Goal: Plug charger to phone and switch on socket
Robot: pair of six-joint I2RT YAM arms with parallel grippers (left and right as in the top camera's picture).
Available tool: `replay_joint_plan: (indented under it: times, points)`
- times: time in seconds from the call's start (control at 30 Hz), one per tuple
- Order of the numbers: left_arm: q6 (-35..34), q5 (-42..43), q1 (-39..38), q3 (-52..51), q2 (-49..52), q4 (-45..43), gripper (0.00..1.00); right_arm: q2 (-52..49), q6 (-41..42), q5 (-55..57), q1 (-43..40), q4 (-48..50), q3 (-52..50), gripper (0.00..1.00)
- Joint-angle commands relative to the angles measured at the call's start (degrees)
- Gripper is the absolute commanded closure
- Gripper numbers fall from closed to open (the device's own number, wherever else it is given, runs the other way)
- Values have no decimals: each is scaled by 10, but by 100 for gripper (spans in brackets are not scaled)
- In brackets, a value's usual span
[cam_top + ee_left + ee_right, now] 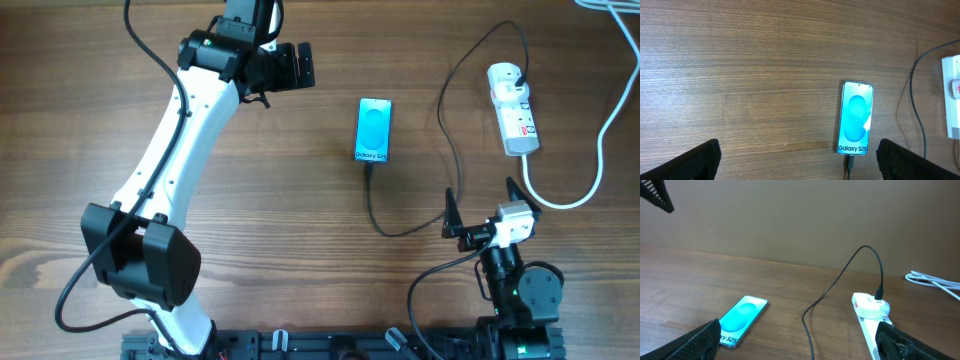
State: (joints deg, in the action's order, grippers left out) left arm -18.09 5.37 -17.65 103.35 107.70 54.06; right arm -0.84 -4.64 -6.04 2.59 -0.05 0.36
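The left end effector (797, 146) hangs above the desk (740, 75) with its two fingers (700, 160) spread wide, and nothing is between them. The phone (856, 117) lies flat on the desk under it, a little toward its right finger, with the teal screen facing up.

The right end effector (797, 332) is also wide and it holds nothing. It is well above the desk, back from the front edge, and it looks toward the phone and the socket (515, 122).

The dark tip of the charger (912, 97) meets the lower edge of the phone. From there the thin black cable bends across the desk, passes below the right end effector, and rises in a loop to the white adapter (870, 306), which sits on the far end of the socket. The socket lies at the right side of the desk, well apart from the phone. I cannot tell the position of its switch.
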Motion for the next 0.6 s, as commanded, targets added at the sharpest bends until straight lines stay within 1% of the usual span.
replay_joint_plan:
  times: [0.0,0.17,0.37,0.57]
  points:
    - [9,-5,-1,-3,1,0,0,7,18,20,1,-1,0,0]
    - [9,-5,-1,-3,1,0,0,7,23,23,1,-1,0,0]
    - [9,-5,-1,-3,1,0,0,7,52,28,1,-1,0,0]
    - [9,-5,-1,-3,1,0,0,7,46,28,1,-1,0,0]
